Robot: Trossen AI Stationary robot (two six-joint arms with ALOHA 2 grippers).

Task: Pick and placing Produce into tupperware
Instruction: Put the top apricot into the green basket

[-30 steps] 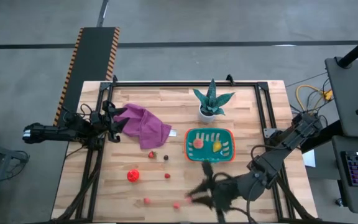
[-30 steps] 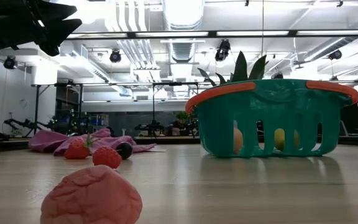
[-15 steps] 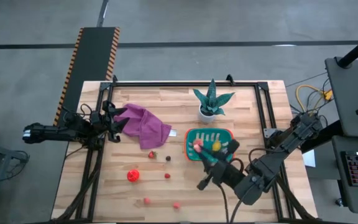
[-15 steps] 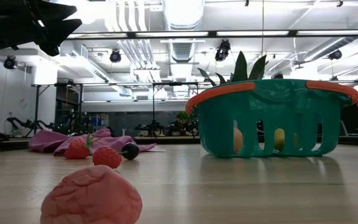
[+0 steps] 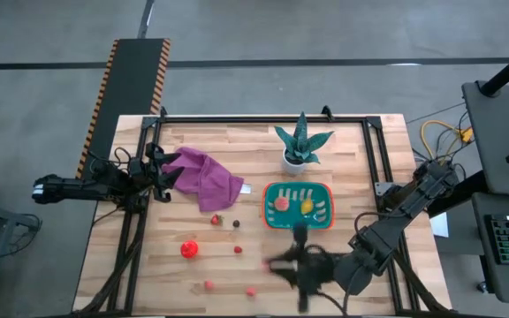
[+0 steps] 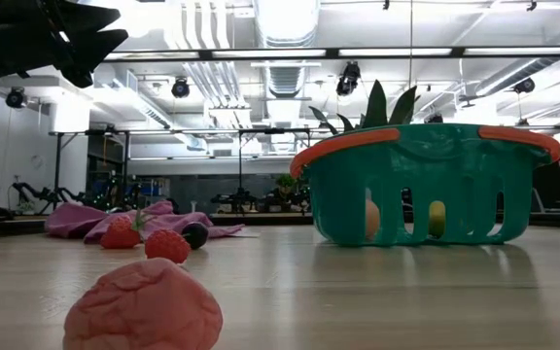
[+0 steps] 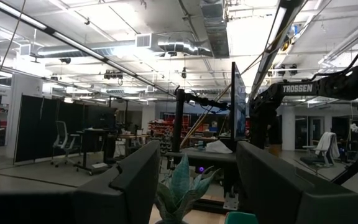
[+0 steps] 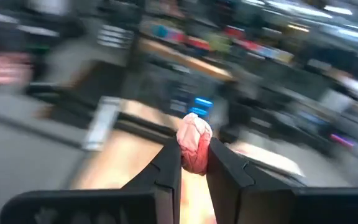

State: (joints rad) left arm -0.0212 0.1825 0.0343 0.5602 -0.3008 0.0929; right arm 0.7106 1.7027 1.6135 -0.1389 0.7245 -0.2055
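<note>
The teal tupperware [image 5: 299, 205] [image 6: 426, 185] stands right of the table's middle with a pink and a yellow piece of produce inside. Loose produce lies on the wood: a red piece [image 5: 189, 249], a strawberry [image 5: 216, 219], a dark piece [image 5: 236, 223] and small pink ones [image 5: 251, 291]. My right gripper [image 8: 194, 152] [image 5: 277, 263] hangs blurred above the table between the tupperware and the near edge, shut on a pink lumpy piece [image 8: 194, 142]. My left gripper [image 7: 197, 180] [image 5: 162, 172] waits open at the table's left edge. My right gripper pinches the pink lumpy piece by its lower sides [image 8: 193, 160] between the two fingertips [image 8: 169, 163]. The piece's rounded top stands out beyond the tips. It is lifted clear of the table.
A purple cloth [image 5: 203, 177] lies at the back left, next to my left gripper. A green spiky plant in a white pot [image 5: 301, 146] stands just behind the tupperware. A big pink lumpy piece [image 6: 144, 306] lies close to the low camera.
My right gripper has swung up toward the tupperware and then back toward the near edge, now pointing toward the table's left. The loose produce and the tupperware have kept their places.
</note>
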